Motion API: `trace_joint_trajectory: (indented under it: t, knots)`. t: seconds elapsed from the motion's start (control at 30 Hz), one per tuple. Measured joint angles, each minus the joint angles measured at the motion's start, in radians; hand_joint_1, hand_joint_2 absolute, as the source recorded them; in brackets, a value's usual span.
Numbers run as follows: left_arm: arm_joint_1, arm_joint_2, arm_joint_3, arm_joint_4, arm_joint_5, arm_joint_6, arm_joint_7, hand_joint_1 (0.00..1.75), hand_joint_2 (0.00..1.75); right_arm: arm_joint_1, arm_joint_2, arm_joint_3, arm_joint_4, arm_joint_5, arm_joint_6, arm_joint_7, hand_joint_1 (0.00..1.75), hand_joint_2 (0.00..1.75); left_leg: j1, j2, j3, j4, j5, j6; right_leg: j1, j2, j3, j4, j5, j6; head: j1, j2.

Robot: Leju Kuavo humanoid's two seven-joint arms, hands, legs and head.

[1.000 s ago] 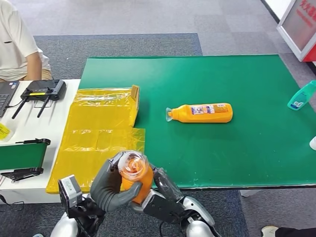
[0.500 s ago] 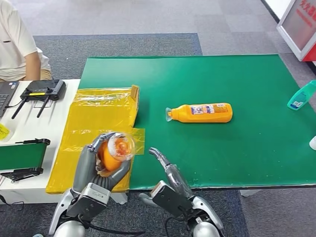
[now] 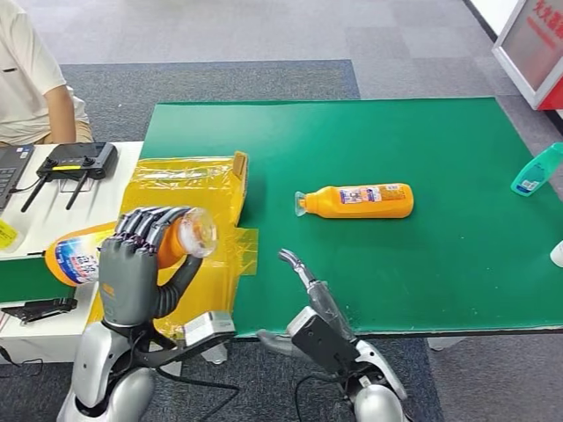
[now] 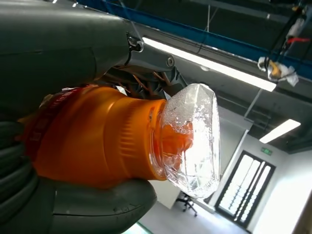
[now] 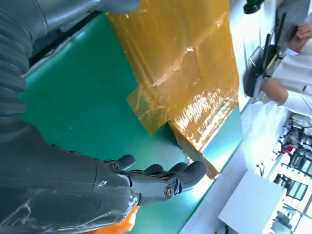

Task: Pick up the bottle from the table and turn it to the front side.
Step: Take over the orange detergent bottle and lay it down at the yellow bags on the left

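Landmark: green mat (image 3: 412,264) covering the bench; all places below are given relative to it.
Left hand (image 3: 133,264): raised off the mat's near-left corner, above the yellow plastic sheet. Fingers wrap over the top of a bottle and the thumb presses from beneath; the hand holds that bottle.
Held bottle (image 3: 99,253): orange, lying roughly level in the left hand. Its clear cap (image 3: 197,232) points toward the mat; its labelled base end points away from the mat, over the white side table. In the left wrist view the orange neck (image 4: 110,136) and the clear cap (image 4: 191,141) stick out past the fingers.
Right hand (image 3: 312,299): at the mat's near edge, about mid-width, empty. Fingers are extended and apart, pointing over the mat, with nothing between them. In the right wrist view the fingers (image 5: 162,178) hang above the green surface.
Yellow plastic sheet (image 3: 193,211): flat, lapping over the mat's left edge and extending onto the white side table (image 3: 40,220).
Second orange bottle (image 3: 358,200): lying on its side near the mat's middle, cap toward the mat's left edge, label facing up, well apart from both hands.
Teal bottle (image 3: 537,170): lying at the mat's right edge.
Black device with antennas (image 3: 76,163): on the white side table, beyond the mat's left edge.
Person (image 3: 26,79): seated beyond the mat's far-left corner, in a light shirt.
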Motion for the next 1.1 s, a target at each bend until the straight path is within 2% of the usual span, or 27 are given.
trace_joint_trajectory:
  t: [0.23, 0.47, 0.73, 0.9, 1.1]
  knots:
    - [-0.100, 0.039, 0.025, 0.169, -0.096, -0.010, 0.049, 1.75, 1.75, -0.017, 0.000, -0.004, 0.000, -0.028, 0.014, -0.015, 0.00, 1.75, 0.000, 0.000, 0.000, 0.000, 0.000, 0.000, 0.000, 0.000, 0.000, 0.000, 0.000, 0.000, 0.000, 0.000]
    - [-0.235, 0.126, -0.014, 0.429, -0.172, 0.005, 0.209, 1.75, 1.75, -0.030, -0.003, -0.010, -0.008, -0.066, 0.010, -0.035, 0.00, 1.75, 0.000, 0.000, 0.000, 0.000, 0.001, -0.001, 0.000, 0.000, -0.001, 0.000, 0.001, -0.001, 0.000, 0.000]
    - [-0.283, 0.172, -0.053, 0.555, -0.175, 0.003, 0.230, 1.75, 1.75, -0.032, -0.006, -0.025, -0.017, -0.080, 0.008, -0.036, 0.00, 1.75, 0.000, 0.000, 0.000, 0.000, 0.001, -0.001, 0.000, 0.001, -0.001, 0.000, 0.001, -0.001, 0.000, 0.000]
    - [-0.305, 0.177, -0.074, 0.646, -0.175, -0.009, 0.243, 1.75, 1.75, -0.030, -0.007, -0.066, -0.030, -0.111, 0.018, -0.044, 0.00, 1.75, 0.000, 0.000, 0.000, 0.000, 0.001, -0.001, 0.000, 0.001, -0.001, 0.000, 0.001, -0.001, 0.000, 0.000]
    - [-0.337, 0.130, -0.075, 0.792, -0.175, -0.009, 0.230, 1.75, 1.75, -0.029, -0.007, -0.095, -0.028, -0.113, 0.043, -0.066, 0.00, 1.75, 0.000, 0.000, 0.000, 0.000, 0.001, -0.001, 0.000, 0.001, -0.001, 0.000, 0.001, -0.001, 0.000, 0.000]
